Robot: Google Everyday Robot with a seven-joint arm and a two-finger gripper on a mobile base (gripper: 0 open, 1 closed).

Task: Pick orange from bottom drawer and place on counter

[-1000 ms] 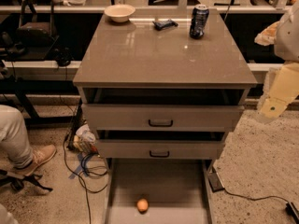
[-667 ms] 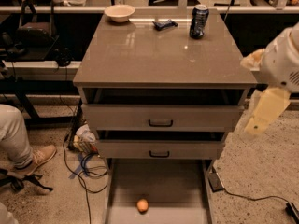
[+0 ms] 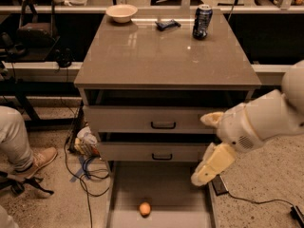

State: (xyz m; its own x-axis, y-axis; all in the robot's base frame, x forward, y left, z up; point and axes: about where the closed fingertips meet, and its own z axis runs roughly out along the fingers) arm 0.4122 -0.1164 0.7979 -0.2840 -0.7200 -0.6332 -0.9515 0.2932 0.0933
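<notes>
Camera view shows the orange point(image 3: 145, 208) lying loose near the front of the bottom drawer point(image 3: 159, 182), which is pulled out, probably so the fruit can be reached from above. The counter point(image 3: 161, 56) overhead has bare space nearer the drawers. The gripper point(image 3: 202, 148) hangs over the drawer's right edge, spread apart, empty, well clear of the orange.

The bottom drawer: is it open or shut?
Open. The bottom drawer is pulled out, its floor showing, with the orange lying inside. The gripper hangs above its right-hand edge.
</notes>
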